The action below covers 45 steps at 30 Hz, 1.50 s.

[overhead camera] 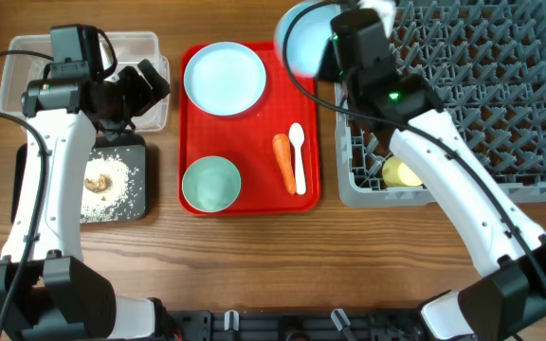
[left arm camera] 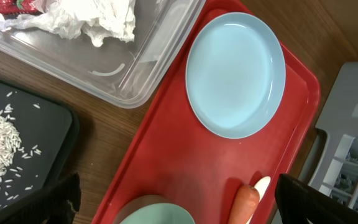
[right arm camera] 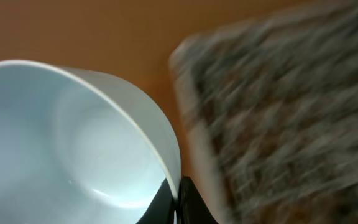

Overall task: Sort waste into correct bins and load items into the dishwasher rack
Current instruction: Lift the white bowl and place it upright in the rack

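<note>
The wrapper shows only a red-and-white edge, and its print cannot be read; it lies in the clear tub at the desk's far left, beside the crumpled tissue. The left tool hangs over the tub's right end with its fingers wide apart and nothing between them.

The black tray sits just in front of the tub; it holds scattered rice with a brownish lump in the middle of it.

The red tray lies in the centre, its long axis running from the near side to the far side; the plate sits flat at its far end; a bowl stands upright at its near left. The carrot lies along the tray's right side, its long axis nearly parallel to the tray's, thick end away from the robot; the spoon lies just to its right, parallel, scoop end far and handle near.

The right tool is clamped on the rim of a second bowl; that bowl is tipped, its hollow turned partly upward, and hangs in the air just left of the rack, by the red tray's far right corner. The rack fills the right of the desk; the cup rests inside its near left corner, partly hidden by the arm.
</note>
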{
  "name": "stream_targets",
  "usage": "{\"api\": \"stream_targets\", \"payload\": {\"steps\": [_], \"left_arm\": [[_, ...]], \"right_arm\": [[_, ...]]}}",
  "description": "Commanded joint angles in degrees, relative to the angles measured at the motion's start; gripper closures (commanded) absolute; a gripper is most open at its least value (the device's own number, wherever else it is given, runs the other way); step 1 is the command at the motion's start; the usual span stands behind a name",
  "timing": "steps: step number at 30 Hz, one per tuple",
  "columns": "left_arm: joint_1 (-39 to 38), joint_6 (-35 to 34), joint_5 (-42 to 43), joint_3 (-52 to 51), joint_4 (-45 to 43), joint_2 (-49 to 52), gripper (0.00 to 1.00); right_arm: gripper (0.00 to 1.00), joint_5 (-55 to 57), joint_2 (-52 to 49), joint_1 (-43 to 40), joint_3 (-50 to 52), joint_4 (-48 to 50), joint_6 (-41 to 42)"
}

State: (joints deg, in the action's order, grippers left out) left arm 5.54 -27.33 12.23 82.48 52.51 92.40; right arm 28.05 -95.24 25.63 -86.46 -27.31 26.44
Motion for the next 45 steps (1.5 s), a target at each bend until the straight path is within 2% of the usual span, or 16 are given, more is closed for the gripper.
{"api": "stream_targets", "payload": {"steps": [1, 4, 10, 13, 16, 24, 31, 35, 41, 45], "left_arm": [[0.3, 0.0, -0.1, 0.2, -0.2, -1.1, 0.0], [0.3, 0.1, -0.1, 0.2, -0.2, -1.1, 0.0], [0.3, 0.1, -0.1, 0.2, -0.2, -1.1, 0.0], [0.3, 0.1, -0.1, 0.2, -0.2, -1.1, 0.0], [0.3, 0.1, -0.1, 0.2, -0.2, -1.1, 0.0], [0.3, 0.0, -0.1, 0.2, -0.2, -1.1, 0.0], [0.3, 0.1, -0.1, 0.2, -0.2, -1.1, 0.0], [0.3, 0.1, -0.1, 0.2, -0.2, -1.1, 0.0], [0.3, 0.1, -0.1, 0.2, -0.2, -1.1, 0.0], [0.3, 0.1, -0.2, 0.2, -0.2, -1.1, 0.0]], "right_arm": [[0.96, 29.2, -2.8, -1.6, -0.4, 9.5, -18.4], [0.96, 30.0, -6.5, -3.8, -0.4, 22.6, -35.2], [0.96, 33.9, -15.9, -7.4, -0.4, 43.7, -62.4], [0.96, 34.5, -21.3, -8.3, -0.4, 52.4, -73.2], [0.95, 35.0, -25.0, -8.3, -0.4, 57.3, -77.6], [0.96, 35.5, -29.7, -8.1, -0.4, 56.8, -77.2], [0.96, 35.6, -30.0, -7.1, -0.4, 56.7, -77.3], [0.96, 35.6, -30.0, -6.1, -0.4, 52.9, -75.4], [0.96, 35.6, -30.0, -5.7, -0.4, 42.2, -66.8], [0.96, 35.7, -30.0, -5.4, -0.4, 40.7, -66.1]]}}
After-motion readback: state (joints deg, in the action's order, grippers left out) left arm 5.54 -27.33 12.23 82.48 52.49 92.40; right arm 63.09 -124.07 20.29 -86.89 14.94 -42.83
